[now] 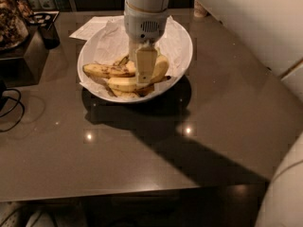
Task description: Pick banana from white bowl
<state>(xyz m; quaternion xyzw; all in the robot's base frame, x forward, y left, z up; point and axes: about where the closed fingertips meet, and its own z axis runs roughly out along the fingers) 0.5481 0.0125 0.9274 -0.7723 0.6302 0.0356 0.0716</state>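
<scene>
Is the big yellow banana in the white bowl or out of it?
In: the plump yellow banana lies inside the wide glossy white bowl, under the robot's gripper.

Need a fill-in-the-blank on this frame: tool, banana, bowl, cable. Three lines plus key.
1. The tool sits ____ the white bowl, right over the fruit.
2. The banana is mostly ____ in colour.
3. In the camera view, the black cable lies to the ____ of the white bowl.
Missing words: inside; yellow; left.
</scene>
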